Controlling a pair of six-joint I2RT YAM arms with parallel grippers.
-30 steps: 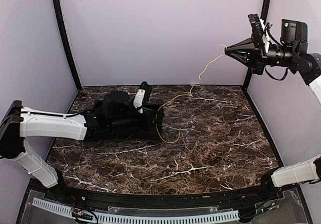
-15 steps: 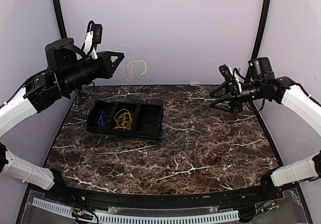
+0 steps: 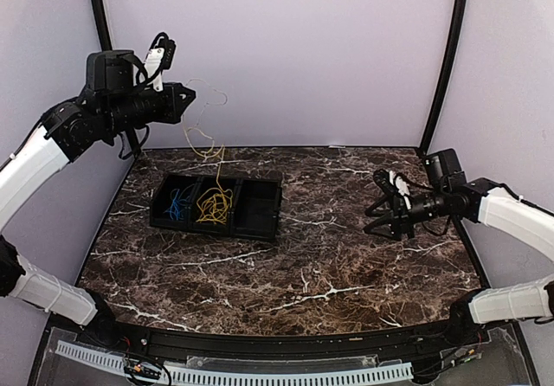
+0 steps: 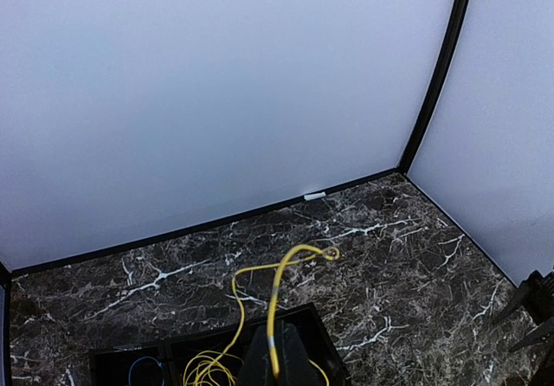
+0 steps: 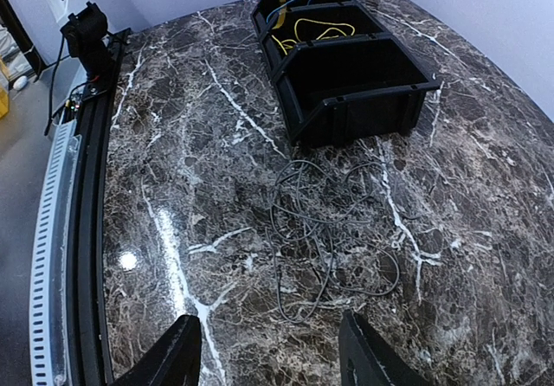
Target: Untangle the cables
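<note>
Dark marble table (image 3: pixel 346 265), lilac walls | upper left: left gripper (image 3: pixel 189 98) pinches the yellow cable (image 3: pixel 213 202), slack strand hanging into the black bin's (image 3: pixel 260 227) middle compartment; blue cable (image 3: pixel 177 202) coiled in the left compartment | step: probably binning yellow; next, lower and release | right: right gripper (image 3: pixel 381 206) spread, empty, over the loosely tangled black cable (image 5: pixel 325 230) on the table.

A robotics lab's test booth, seen from inside the room: plain pale lilac panels (image 3: pixel 286 48) close in a dark marble-patterned worktop (image 3: pixel 346 256) on three sides, with black corner poles (image 3: pixel 447 57) rising at the back. Two white-and-black robot arms, the left arm (image 3: pixel 30 165) and the right arm (image 3: pixel 519 217), stand bolted at its near edge, beside a slotted white cable duct (image 3: pixel 260 376).
</note>
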